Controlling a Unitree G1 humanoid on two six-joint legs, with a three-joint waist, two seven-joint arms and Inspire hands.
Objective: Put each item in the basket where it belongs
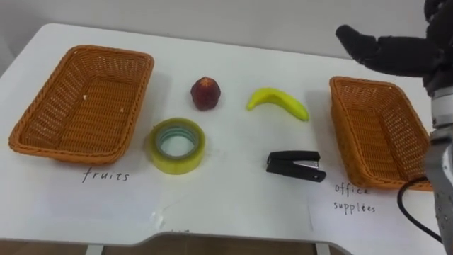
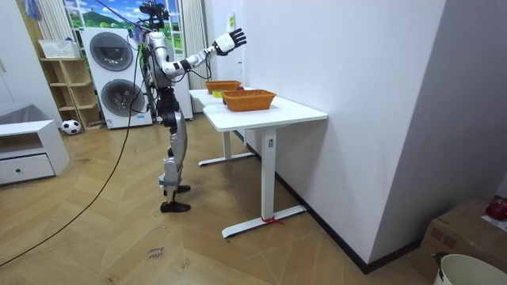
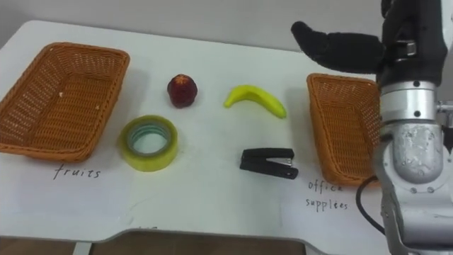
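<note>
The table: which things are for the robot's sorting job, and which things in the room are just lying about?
For the job: red fruit, banana, tape roll, stapler, fruits basket, office supplies basket.

Just lying about: washing machines, football, shelf, white drawers, cardboard box.

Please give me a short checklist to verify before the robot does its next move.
1. Right hand open and empty: ok.
2. Right hand over an item to grasp: not ok; it hangs near the right woven orange basket's far rim.
3. Both it and the left woven orange basket empty: ok.
4. Yellow banana and dark red round fruit lie free on the white table: ok.
5. Black stapler and yellow tape roll lie apart: ok.
</note>
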